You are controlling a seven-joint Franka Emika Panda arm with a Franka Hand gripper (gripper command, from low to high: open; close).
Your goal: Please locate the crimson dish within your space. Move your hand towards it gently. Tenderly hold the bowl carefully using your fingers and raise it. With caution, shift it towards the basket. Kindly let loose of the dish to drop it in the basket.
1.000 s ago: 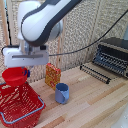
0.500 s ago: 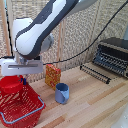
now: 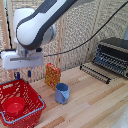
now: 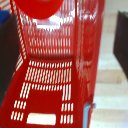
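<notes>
Crimson dish [image 3: 15,106]: small red bowl, upright on the floor of the basket [image 3: 31,116], toward the exterior view's left side; mouth up, apparently empty. Also visible at the edge of the wrist view [image 4: 39,7], resting on the slotted red floor, with nothing else inside the basket there.

Basket: red mesh walls, blue rim, standing on the wooden desk [image 3: 95,107] at the exterior view's lower left. Sole visible content: the dish.

Hand [image 3: 22,75]: suspended above the basket's far rim, clear of the dish, two dark fingers [image 3: 28,73] pointing down with a gap between them and nothing held. Fingers apart and empty, consistent with a release over the basket; placing step judged complete, leaving only withdrawal of the arm.

Placement rationale: hand positioned directly over the basket opening so that a released object falls within the walls rather than onto the desk; high mesh walls contain the dish and prevent rolling out.

Other items, none involved: blue mug [image 3: 62,93] standing upright on the desk just beside the basket toward the exterior view's right, open and apparently empty; orange box [image 3: 52,75] upright behind the mug; dark toaster oven [image 3: 113,56] at the exterior view's right with its door [image 3: 95,73] lowered onto the desk.
</notes>
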